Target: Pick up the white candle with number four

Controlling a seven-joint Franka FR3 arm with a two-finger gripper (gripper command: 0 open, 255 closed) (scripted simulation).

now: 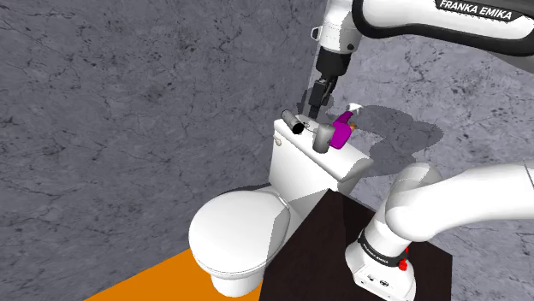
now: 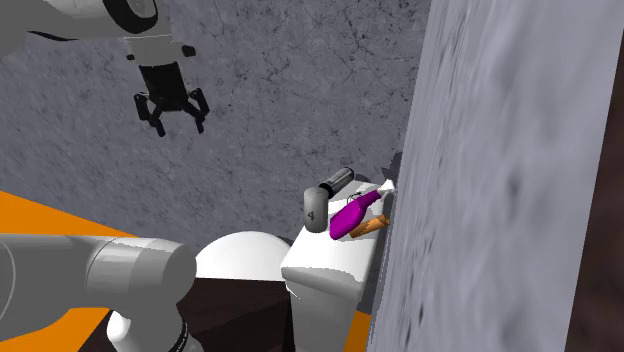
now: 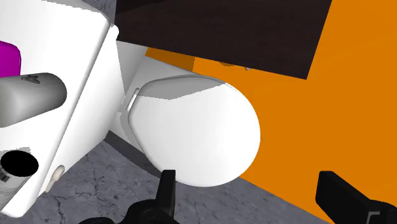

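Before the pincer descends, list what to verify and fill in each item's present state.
1. Pincer open: ok, its fingers stand apart.
2. Pincer empty: ok, nothing is clasped between the fingers.
3. Grey candle marked 4 upright on the toilet tank: ok.
4. Pincer lined up over the candle: not ok. In the wrist view the toilet lid lies ahead of the fingers and the candle sits off to one side.
5. Room for the fingers around the candle: cannot tell. The purple bottle and the dark tube are close beside it, contact unclear.
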